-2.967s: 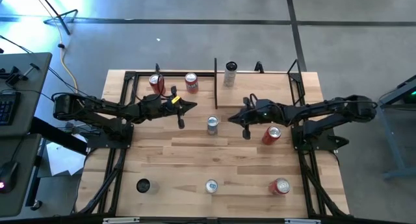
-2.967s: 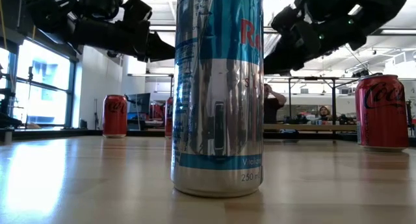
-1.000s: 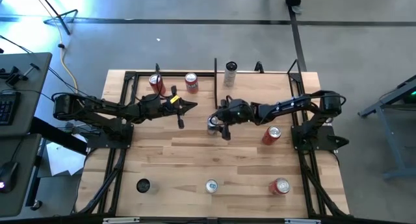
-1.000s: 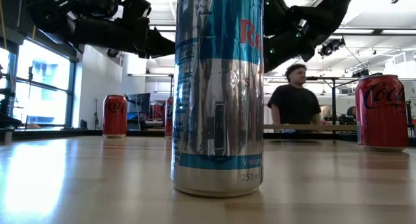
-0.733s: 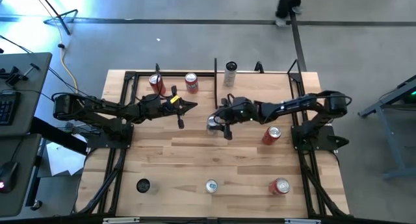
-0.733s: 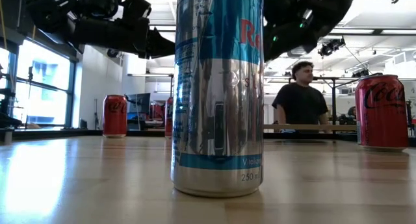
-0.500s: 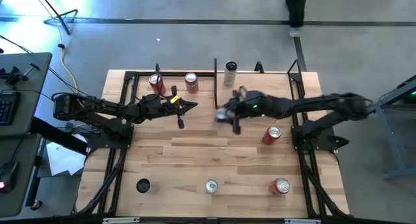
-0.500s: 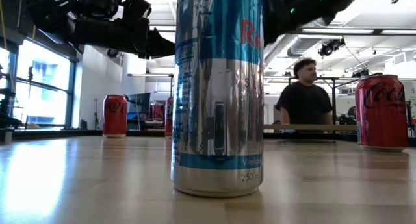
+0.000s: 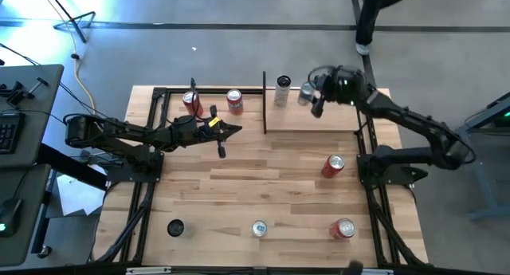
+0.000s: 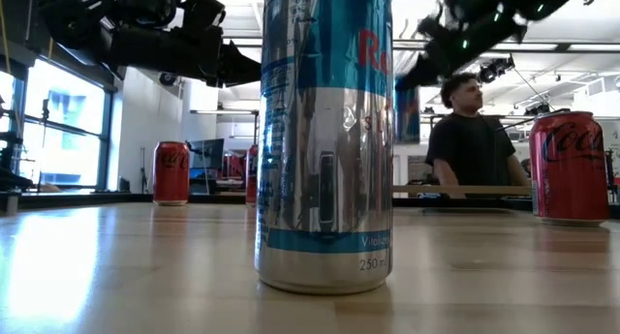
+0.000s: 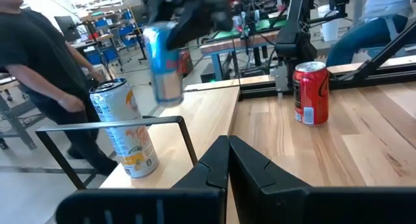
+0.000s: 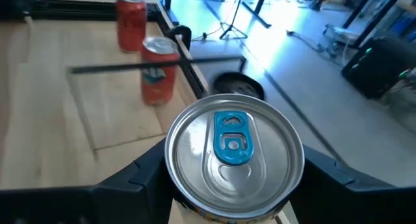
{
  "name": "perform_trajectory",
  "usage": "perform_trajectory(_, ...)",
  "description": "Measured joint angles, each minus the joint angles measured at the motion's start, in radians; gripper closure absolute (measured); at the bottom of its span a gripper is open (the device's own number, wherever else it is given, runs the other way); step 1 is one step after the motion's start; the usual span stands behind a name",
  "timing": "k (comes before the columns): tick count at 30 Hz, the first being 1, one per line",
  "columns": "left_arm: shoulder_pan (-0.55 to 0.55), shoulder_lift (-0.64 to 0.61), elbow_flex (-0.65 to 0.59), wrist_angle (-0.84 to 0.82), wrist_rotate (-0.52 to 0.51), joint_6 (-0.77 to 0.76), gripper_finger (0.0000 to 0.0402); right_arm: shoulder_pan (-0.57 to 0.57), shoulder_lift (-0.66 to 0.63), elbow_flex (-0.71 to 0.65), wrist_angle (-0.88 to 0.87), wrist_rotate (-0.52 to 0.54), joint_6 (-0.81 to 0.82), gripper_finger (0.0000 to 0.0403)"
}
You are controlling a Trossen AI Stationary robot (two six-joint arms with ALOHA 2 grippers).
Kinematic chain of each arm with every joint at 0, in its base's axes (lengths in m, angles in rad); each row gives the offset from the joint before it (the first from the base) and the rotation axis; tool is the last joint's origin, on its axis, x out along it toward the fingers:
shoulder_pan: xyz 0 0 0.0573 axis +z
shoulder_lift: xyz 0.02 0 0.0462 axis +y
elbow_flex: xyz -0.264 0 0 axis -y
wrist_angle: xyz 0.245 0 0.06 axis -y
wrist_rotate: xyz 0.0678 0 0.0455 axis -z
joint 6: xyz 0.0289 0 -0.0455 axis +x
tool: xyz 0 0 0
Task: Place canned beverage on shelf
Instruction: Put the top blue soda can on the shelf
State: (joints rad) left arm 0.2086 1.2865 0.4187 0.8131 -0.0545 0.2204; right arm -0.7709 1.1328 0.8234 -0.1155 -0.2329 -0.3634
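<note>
Shelf (image 9: 319,115) edges frame the far right part of the surface (image 9: 263,187): a light board bounded by thin black posts, with 1 white can (image 9: 282,91) standing at its far left corner. Above that board's far edge, the right end effector (image 9: 312,96) pinches a silver-and-blue can (image 9: 305,92), carried in the air and not touching the board. Its wrist view looks straight down on the blue pull tab (image 12: 231,138), dark fingers (image 12: 136,180) clamped on both sides of the can. Bare board lies open to the right of the white can and toward the near edge.

Left end effector (image 9: 223,147) hangs over the left half of the surface, its fingers pressed together, near 2 red cans (image 9: 213,101) by the far left edge.

On the open planks, a red can (image 9: 334,165) stands right of centre. Along the near edge stand a dark can (image 9: 175,228), a silver can (image 9: 259,228) and another red one (image 9: 344,228), well apart. A person (image 10: 470,131) stands beyond the far edge.
</note>
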Motion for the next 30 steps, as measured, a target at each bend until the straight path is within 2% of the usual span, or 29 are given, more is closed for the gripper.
perform_trajectory(4,0.001,0.0,0.0,0.0,0.0,0.006,0.0401,-0.134,0.116,0.0,0.085,-0.154,-0.01,0.0183)
perform_trajectory(7,0.001,0.0,0.0,0.0,0.0,0.01,0.0401,-0.186,0.193,0.0,0.118,-0.211,-0.005,0.0183)
perform_trajectory(17,0.001,0.0,0.0,0.0,-0.001,0.026,0.0401,-0.214,0.332,-0.001,0.221,-0.241,0.008,0.0183)
perform_trajectory(27,0.001,0.0,0.0,0.0,-0.001,0.02,0.0401,-0.213,0.352,0.0,0.247,-0.245,0.044,0.0183)
perform_trajectory(30,0.001,0.0,0.0,0.0,-0.001,0.019,0.0401,-0.211,0.352,0.0,0.243,-0.243,0.048,0.0162)
